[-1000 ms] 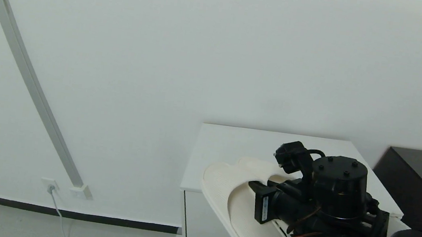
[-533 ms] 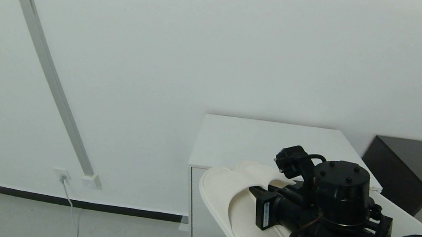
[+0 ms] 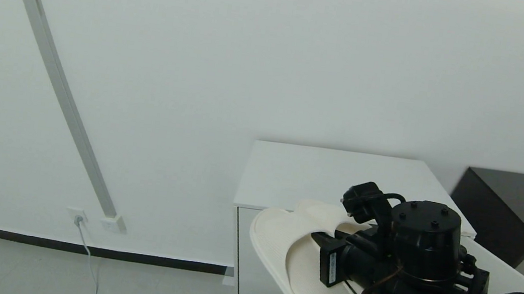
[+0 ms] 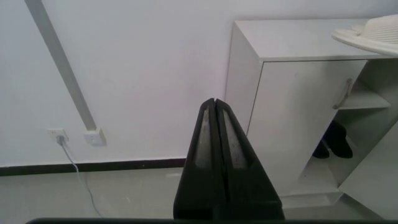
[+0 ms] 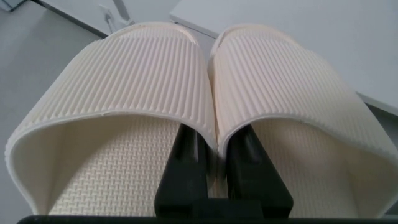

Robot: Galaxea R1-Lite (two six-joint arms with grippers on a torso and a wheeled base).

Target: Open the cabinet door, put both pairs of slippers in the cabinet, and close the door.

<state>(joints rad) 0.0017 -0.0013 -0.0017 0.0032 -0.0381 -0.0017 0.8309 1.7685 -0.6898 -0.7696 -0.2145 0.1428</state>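
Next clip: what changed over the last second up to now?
The head camera shifted early on: the wall trim, socket and cabinet slid across the picture together, so none of them moved itself. In the last half second nothing visibly changed. The right tool stays shut on the pair of cream slippers, held in front of the cabinet.

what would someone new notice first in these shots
A cream pair of slippers, side by side, is clamped in the right gripper, close by the white cabinet. Inside the cabinet's open part, a dark pair sits low down. The left gripper is shut, empty.
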